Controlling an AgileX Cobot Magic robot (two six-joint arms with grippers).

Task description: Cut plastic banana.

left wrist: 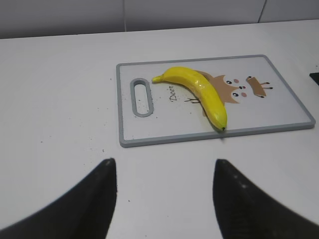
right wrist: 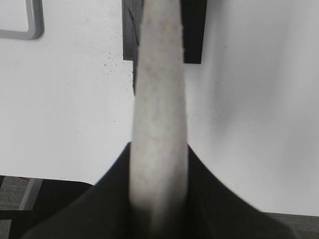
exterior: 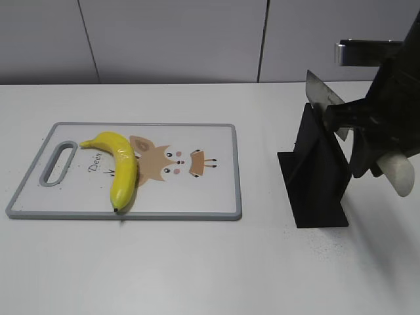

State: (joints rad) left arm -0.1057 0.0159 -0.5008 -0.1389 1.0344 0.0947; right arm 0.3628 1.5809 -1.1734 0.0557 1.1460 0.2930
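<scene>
The plastic banana (exterior: 121,164) is glossy yellow and curved. It lies on the left half of the grey-rimmed cutting board (exterior: 131,215), dark tip toward the front edge. It also shows in the left wrist view (left wrist: 202,89). My left gripper (left wrist: 164,162) is open and empty above bare table, in front of the board (left wrist: 214,137). My right gripper (exterior: 351,125) is shut on a knife with a white handle (right wrist: 158,74). It holds the knife in the air over the black knife stand (exterior: 318,177), with the blade (exterior: 323,95) pointing up and left.
The knife stand stands right of the board, with a gap of white table between them. It also shows under the handle in the right wrist view (right wrist: 194,30). The board's corner (right wrist: 35,25) shows at the top left there. A grey wall runs behind the table.
</scene>
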